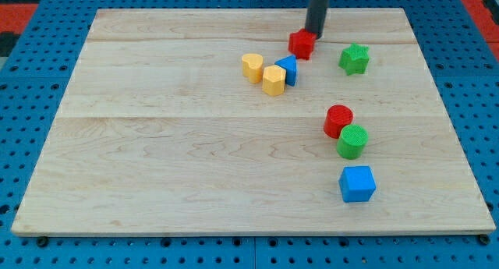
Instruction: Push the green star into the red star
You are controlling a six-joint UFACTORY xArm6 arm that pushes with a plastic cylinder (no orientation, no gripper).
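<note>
The green star point(355, 58) lies on the wooden board near the view's top right. The red star point(302, 44) lies to its left, a short gap away. My tip point(313, 33) comes down from the view's top and ends right at the red star's upper right edge, touching or nearly touching it. The tip is up and to the left of the green star, apart from it.
A blue triangular block point(288, 69), a yellow hexagonal block point(274, 79) and a yellow block point(252, 67) cluster below-left of the red star. A red cylinder point(337, 121), a green cylinder point(352, 141) and a blue cube point(357, 183) sit lower right. The board point(156, 144) rests on a blue pegboard.
</note>
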